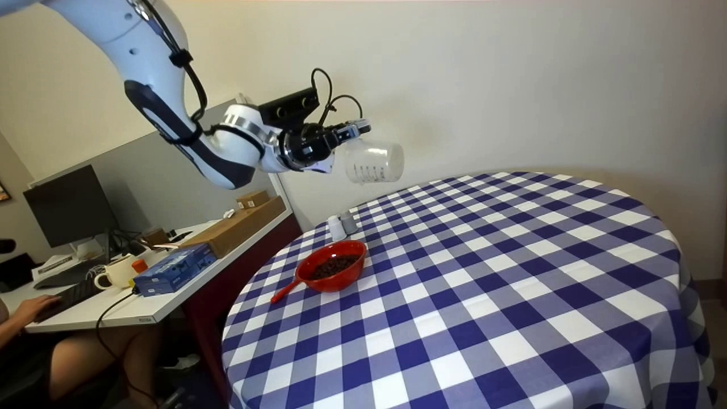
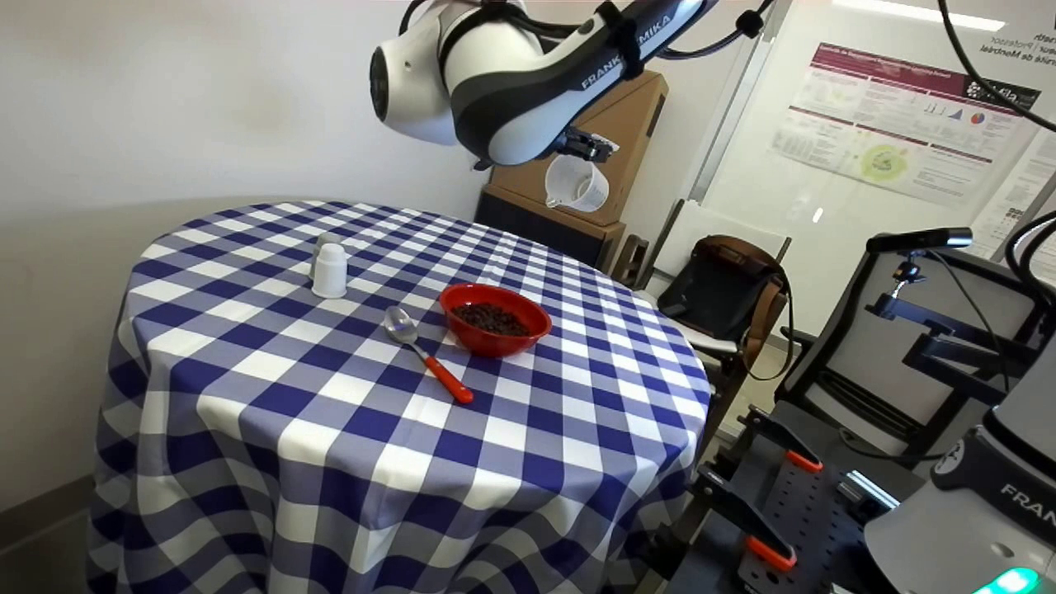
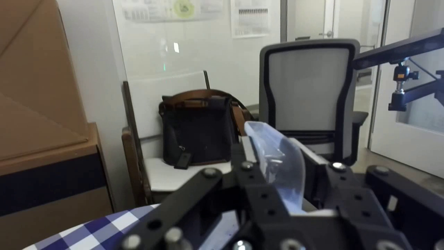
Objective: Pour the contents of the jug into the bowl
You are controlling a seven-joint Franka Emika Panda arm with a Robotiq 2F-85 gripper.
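Note:
The clear jug (image 1: 375, 162) is in the air, tilted onto its side, in both exterior views (image 2: 577, 183). No dark pieces show in it. My gripper (image 1: 359, 128) is shut on the jug's handle; it also shows in an exterior view (image 2: 601, 147). In the wrist view the clear plastic (image 3: 281, 163) stands between the fingers (image 3: 277, 149). The red bowl (image 1: 341, 282) stands upright on the table, well below the jug, and also shows in an exterior view (image 2: 495, 342). Small dark brown pieces (image 2: 491, 318) lie in the bowl.
A spoon with a red handle (image 2: 448, 379) lies beside the bowl. Two small shakers (image 2: 330, 271) stand on the checkered tablecloth (image 1: 483, 284). Cardboard boxes (image 2: 610, 157), a chair with a dark bag (image 3: 197, 132) and an office chair (image 3: 308, 90) stand beyond the table.

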